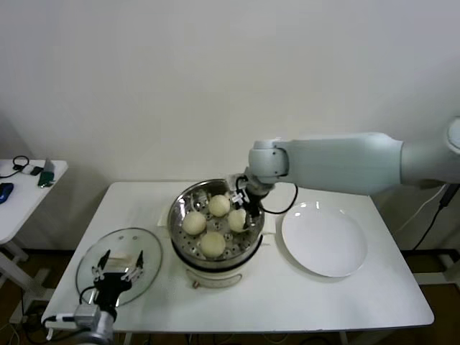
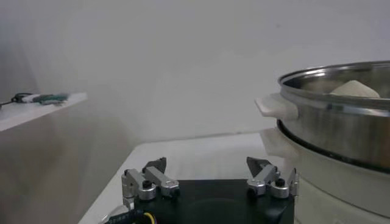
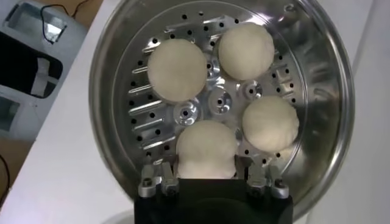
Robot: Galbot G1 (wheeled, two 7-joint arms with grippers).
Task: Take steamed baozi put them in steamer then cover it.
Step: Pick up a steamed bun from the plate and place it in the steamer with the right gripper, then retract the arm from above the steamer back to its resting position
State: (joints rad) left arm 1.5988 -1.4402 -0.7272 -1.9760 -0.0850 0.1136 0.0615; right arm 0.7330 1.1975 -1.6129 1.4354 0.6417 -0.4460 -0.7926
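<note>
Count at this moment:

- Baozi [image 3: 178, 69]: four, all inside the steamer; one of them sits between the fingers of the right tool [image 3: 206, 176].
- Steamer [image 1: 181, 205]: one, steel basket on a cream pot base.
- Cover [image 1: 92, 257]: one, glass, flat on the tabletop [image 1: 287, 302].
- Plate [image 1: 323, 241]: one, white.
- Tools: two; the left tool [image 1: 120, 264] hangs over the cover.
- Tabletops: two, the main one and a side table [image 1: 21, 194] with a few small items, too small to count.

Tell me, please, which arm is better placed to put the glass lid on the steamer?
Probably the left: its open hand hovers at the cover, while the right hand is inside the steamer, shut on a baozi.
</note>
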